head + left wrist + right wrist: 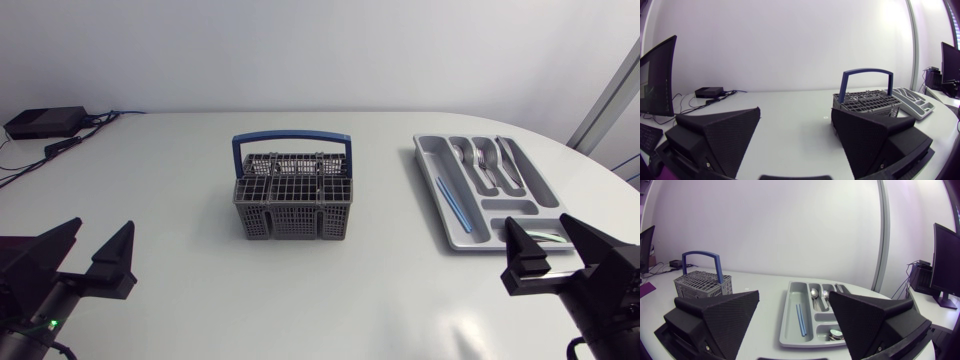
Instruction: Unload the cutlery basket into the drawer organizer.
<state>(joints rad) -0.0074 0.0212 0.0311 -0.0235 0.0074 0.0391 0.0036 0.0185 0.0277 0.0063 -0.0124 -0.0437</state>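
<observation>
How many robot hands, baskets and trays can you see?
Robot hands: 2, the left hand and the right hand
Baskets: 1, the cutlery basket
Trays: 1, the drawer organizer
Total: 4

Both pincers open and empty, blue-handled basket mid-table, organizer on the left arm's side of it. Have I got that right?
Not quite. The drawer organizer lies on the right arm's side of the cutlery basket, as the head view shows. The rest holds: the left pincer and right pincer are open and empty, and the basket is mid-table.
</observation>
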